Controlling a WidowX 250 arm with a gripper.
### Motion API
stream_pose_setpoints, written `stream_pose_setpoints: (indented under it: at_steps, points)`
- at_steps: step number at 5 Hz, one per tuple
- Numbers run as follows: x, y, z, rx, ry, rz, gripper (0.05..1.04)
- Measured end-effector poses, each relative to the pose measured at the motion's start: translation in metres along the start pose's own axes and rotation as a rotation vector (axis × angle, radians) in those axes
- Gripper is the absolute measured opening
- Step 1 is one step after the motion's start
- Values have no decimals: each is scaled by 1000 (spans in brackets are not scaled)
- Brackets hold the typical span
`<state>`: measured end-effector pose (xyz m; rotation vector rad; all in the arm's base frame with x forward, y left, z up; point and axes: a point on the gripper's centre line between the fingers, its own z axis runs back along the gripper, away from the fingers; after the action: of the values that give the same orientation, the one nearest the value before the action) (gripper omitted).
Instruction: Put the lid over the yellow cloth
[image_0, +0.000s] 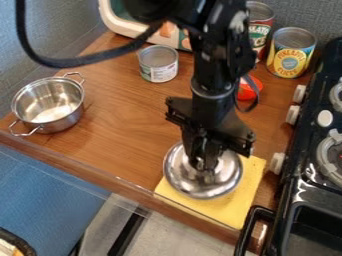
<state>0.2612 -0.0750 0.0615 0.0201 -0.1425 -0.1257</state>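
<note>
The black gripper (206, 162) hangs straight down over the middle of the metal lid (184, 177), hiding the lid's centre and handle. The round, shiny lid covers the upper left part of the yellow cloth (244, 202), and its left edge extends past the cloth over the wood. Whether it rests on the cloth or is held slightly above it, I cannot tell. The cloth lies flat at the counter's front edge, showing to the right of the lid and below it.
An empty metal pot (50, 107) stands at the left. Behind are a small can (158, 64), a pineapple can (291, 52), another can (259, 27) and a red object (250, 88). The black stove (310, 170) borders the right side, its knobs facing the cloth.
</note>
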Motion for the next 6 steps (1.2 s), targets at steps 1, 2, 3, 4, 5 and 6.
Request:
stream_pose_setpoints:
  at_steps: [1, 2, 3, 4, 5, 6]
  points:
    - [-6, 4, -22, 35, 43, -10, 286]
    - [-3, 6, -25, 43, 44, -14, 286]
    - [-3, 6, -26, 29, 49, -6, 351]
    - [-3, 8, -24, 7, 50, 10, 632]
    - [-4, 6, -5, -16, 33, 3, 922]
    - [0, 11, 29, -44, -19, 26, 1015]
